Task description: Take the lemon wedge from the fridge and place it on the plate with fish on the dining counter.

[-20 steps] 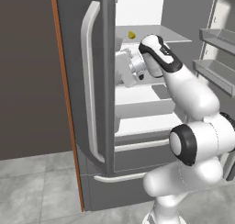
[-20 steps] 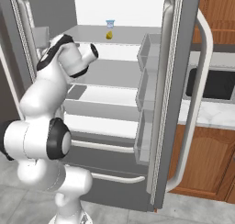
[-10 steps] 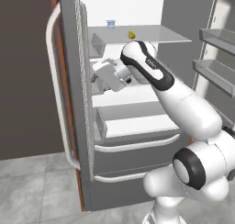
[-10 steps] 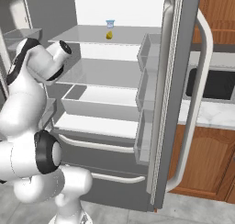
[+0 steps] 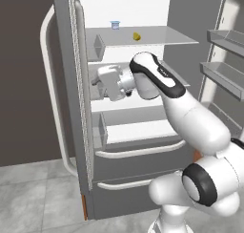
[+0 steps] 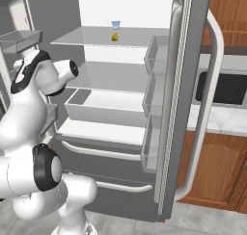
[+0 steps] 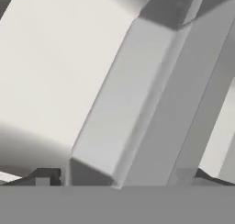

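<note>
floor (image 5: 33, 194): pale grey stone tiles with darker mottling, spreading well below the end effector and out to both sides.
wall (image 5: 24, 74): flat dark brown panel, to the left of the end effector past the open door.
wooden cabinets (image 6: 217, 157): warm orange-brown raised-panel doors, far to the end effector's right and lower.
countertop (image 6: 217, 121): white grey-veined slab topping those cabinets.
oven (image 6: 224, 87): dark glass front recessed above that slab.
light: even, soft, no hard shadows.
</note>
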Robot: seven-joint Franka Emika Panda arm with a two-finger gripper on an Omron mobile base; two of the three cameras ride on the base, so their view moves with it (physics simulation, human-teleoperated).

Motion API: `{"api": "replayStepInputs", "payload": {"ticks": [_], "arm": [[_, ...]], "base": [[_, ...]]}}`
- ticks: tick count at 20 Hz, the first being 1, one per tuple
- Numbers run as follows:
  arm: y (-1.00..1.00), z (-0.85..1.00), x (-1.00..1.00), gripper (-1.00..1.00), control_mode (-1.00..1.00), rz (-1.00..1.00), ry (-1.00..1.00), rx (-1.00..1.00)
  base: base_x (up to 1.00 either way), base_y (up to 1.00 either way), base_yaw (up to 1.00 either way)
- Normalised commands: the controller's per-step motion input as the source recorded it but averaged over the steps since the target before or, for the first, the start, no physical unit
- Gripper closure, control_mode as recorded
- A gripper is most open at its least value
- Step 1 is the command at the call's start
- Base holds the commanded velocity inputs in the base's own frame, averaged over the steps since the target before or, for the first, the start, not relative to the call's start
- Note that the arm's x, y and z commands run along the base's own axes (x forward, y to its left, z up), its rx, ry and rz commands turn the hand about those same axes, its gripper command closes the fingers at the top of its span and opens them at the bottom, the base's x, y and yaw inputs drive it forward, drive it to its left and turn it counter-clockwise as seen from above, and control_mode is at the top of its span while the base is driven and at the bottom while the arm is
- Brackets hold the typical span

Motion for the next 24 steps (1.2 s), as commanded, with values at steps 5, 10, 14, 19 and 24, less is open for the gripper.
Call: {"api": "replayStepInputs", "payload": {"ticks": [5, 10, 14, 19, 24], "arm": [[0.12, -0.06, -0.08, -1.0, -1.0, 0.0, -0.02, 0.09], [-0.33, 0.49, -0.99, -1.0, -1.0, -0.12, -0.2, 0.0], [-0.82, 0.83, -1.0, -1.0, -1.0, -0.18, -0.23, 0.0], [-0.96, 0.76, -1.0, -1.0, -1.0, -0.25, -0.15, -0.08], [-0.94, 0.32, -0.92, -1.0, -1.0, -0.37, 0.01, -0.25]], "base": [[0.0, 0.0, 0.0], [0.0, 0.0, 0.0], [0.0, 0.0, 0.0], [0.0, 0.0, 0.0], [0.0, 0.0, 0.0]]}}
